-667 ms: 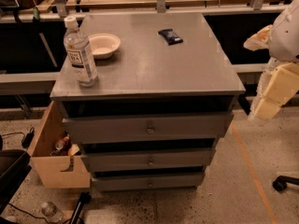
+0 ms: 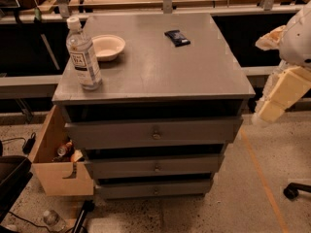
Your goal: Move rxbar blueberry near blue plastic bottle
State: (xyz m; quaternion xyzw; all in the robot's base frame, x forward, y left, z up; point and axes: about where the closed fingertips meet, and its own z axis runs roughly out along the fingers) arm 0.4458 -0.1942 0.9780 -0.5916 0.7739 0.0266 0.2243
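Since the bottle (image 2: 83,57) stands farthest left of the gripper (image 2: 270,108), bowl (image 2: 108,46) beside it, and the bar (image 2: 177,38) lies flat on the tabletop (image 2: 160,72) nearer (up-left), the gripper, hanging off the right edge, open, should come down squarely across the bar's width.

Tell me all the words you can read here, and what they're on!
Label of the blue plastic bottle: dark print, too blurred to read.
Wrapper of the rxbar blueberry: faint light markings, unreadable.
The gripper, at the right beside the cabinet: no text visible.
No other text can be read.
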